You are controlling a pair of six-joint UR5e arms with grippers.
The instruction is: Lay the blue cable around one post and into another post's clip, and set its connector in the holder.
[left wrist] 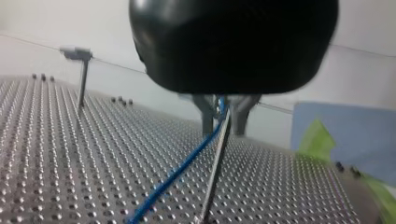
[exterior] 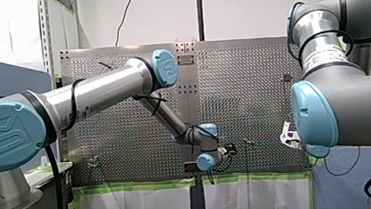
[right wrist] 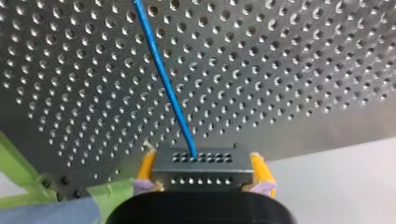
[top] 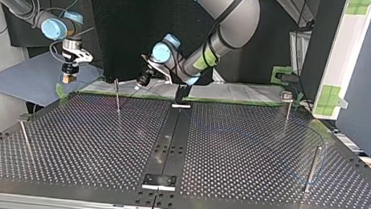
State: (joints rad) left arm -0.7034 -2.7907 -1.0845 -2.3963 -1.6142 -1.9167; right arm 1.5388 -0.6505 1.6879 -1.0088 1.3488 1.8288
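Note:
The blue cable (left wrist: 187, 163) runs across the perforated table and up between my left gripper's (left wrist: 223, 112) metal fingers, which are shut on it. A thin metal post (left wrist: 215, 172) stands right beside the cable, under that gripper. In the top view my left gripper (top: 143, 78) hangs at the table's far edge, close to this post (top: 118, 96). My right gripper (right wrist: 205, 170) is shut on the dark connector (right wrist: 203, 168), yellow pads on both its sides, and the cable (right wrist: 163, 79) leaves it over the plate. In the top view it hovers off the far left corner (top: 67, 72).
More posts stand on the table: one with a clip head (left wrist: 79, 56), one at the top view's far right (top: 287, 110), one at the right (top: 313, 167) with the faint cable curving by, one at the left (top: 24, 137). A black bracket (top: 158, 180) sits at the near middle.

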